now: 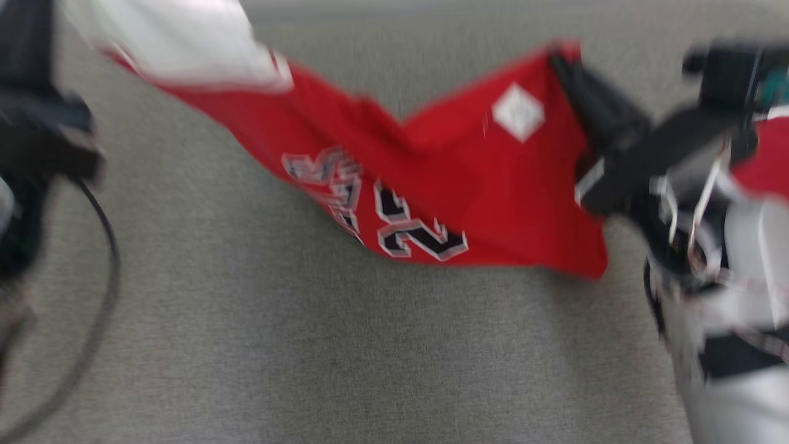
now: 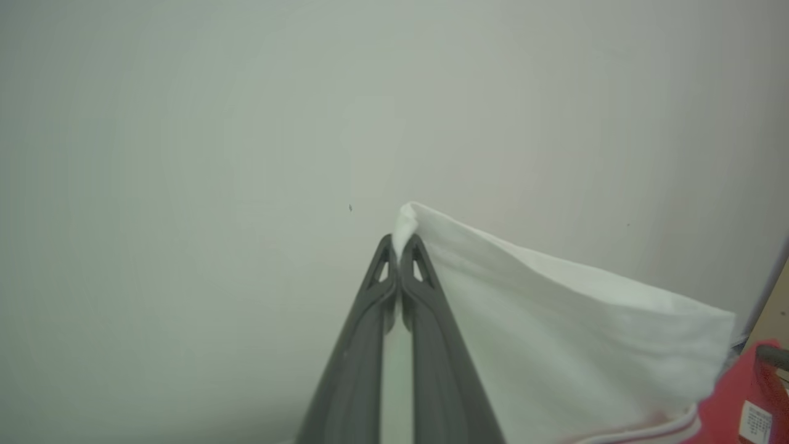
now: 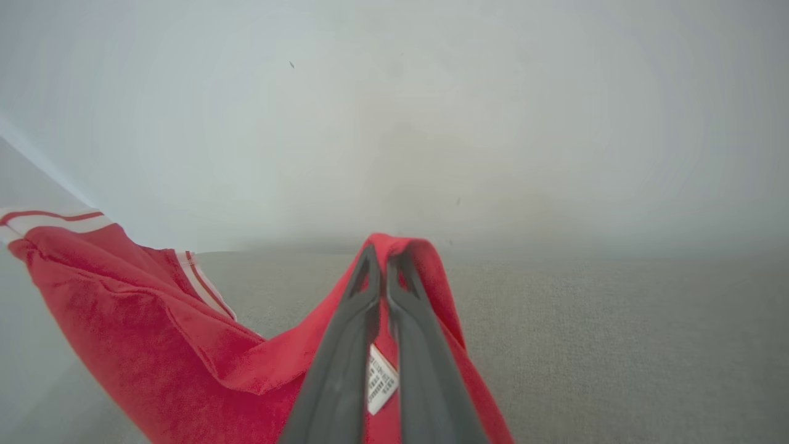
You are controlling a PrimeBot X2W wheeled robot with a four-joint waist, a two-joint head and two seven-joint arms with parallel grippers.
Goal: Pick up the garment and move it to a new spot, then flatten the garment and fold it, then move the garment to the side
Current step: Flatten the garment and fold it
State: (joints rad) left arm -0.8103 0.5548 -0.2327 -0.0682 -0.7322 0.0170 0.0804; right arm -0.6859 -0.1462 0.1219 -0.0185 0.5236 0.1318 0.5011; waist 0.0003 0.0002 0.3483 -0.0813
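Note:
The garment (image 1: 493, 185) is a red jersey with a black-and-white number, a white diamond patch and a white sleeve. It hangs stretched between my two arms, above a grey fabric surface (image 1: 308, 345). My left gripper (image 2: 397, 243) is shut on the tip of the white sleeve (image 2: 555, 320). My right gripper (image 3: 385, 253) is shut on a fold of the red cloth (image 3: 154, 327), with a white label between its fingers. In the blurred head view, my right gripper (image 1: 562, 58) pinches the jersey's upper right corner, and the sleeve (image 1: 185, 37) rises to the upper left.
A black cable (image 1: 105, 265) loops at the left over the grey surface. The dark bulk of my left arm (image 1: 37, 142) fills the left edge, and my pale right forearm (image 1: 739, 370) the lower right. A plain pale wall (image 2: 185, 123) stands behind the garment.

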